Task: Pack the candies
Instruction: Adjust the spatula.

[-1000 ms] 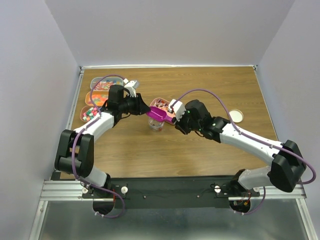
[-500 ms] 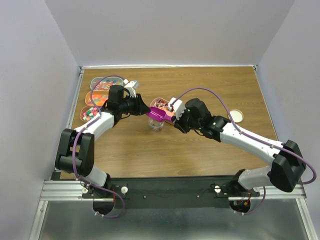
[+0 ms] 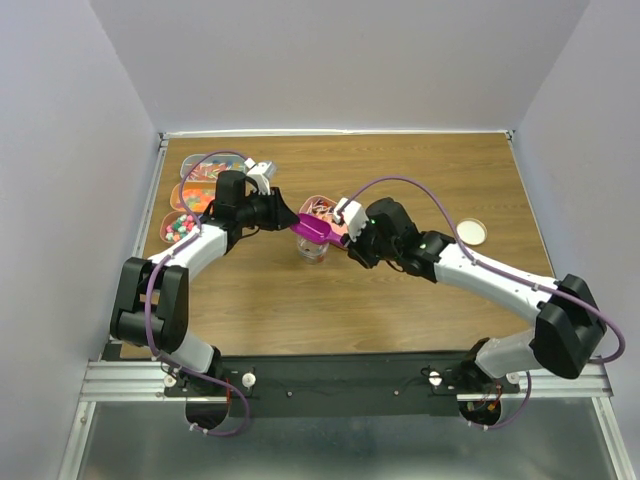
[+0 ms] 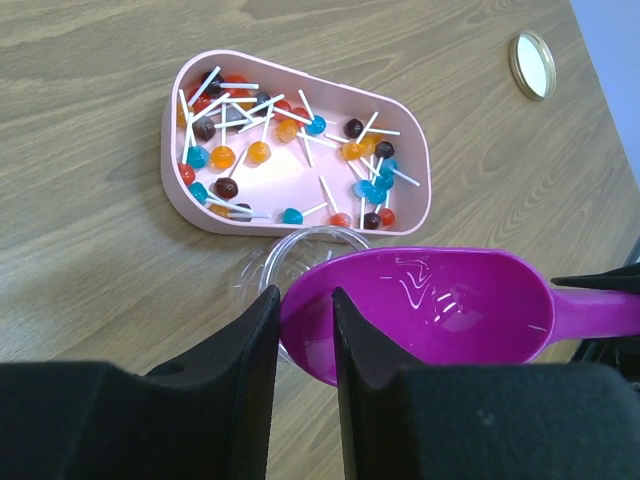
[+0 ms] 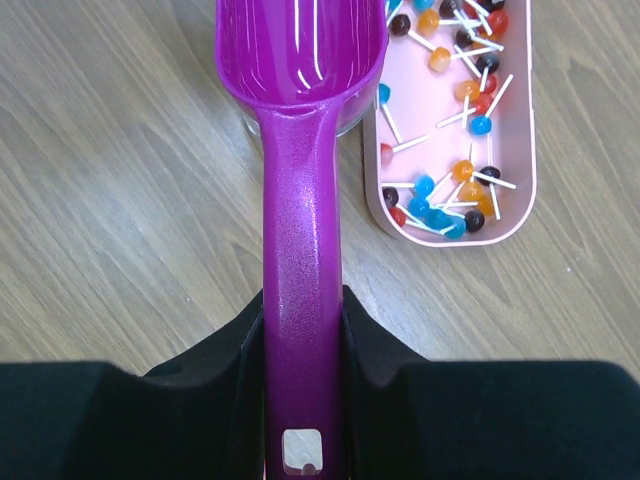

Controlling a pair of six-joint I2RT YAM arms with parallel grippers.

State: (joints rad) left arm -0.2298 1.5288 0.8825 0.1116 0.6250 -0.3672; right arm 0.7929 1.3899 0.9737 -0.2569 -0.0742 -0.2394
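Left gripper (image 4: 305, 305), fingers nearly together at the scoop's tip above the clear round jar (image 4: 255, 275) (gripping or not, I cannot tell), should brace it; multicoloured candies (image 3: 182, 228) lie at the wooden table's (image 3: 420, 170) left edge. Right gripper (image 5: 302, 320) clamps the magenta plastic scoop (image 4: 440, 305), empty-looking, over the jar: keep its lip inside the rim.

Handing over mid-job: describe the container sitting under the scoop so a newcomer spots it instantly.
On the wooden table, find the pink oval tray of lollipops near the middle. Just beside its long edge nearest the robot stands a clear cup, under the bowl of the magenta scoop. Unlike the opaque pink tray, it is see-through and round.
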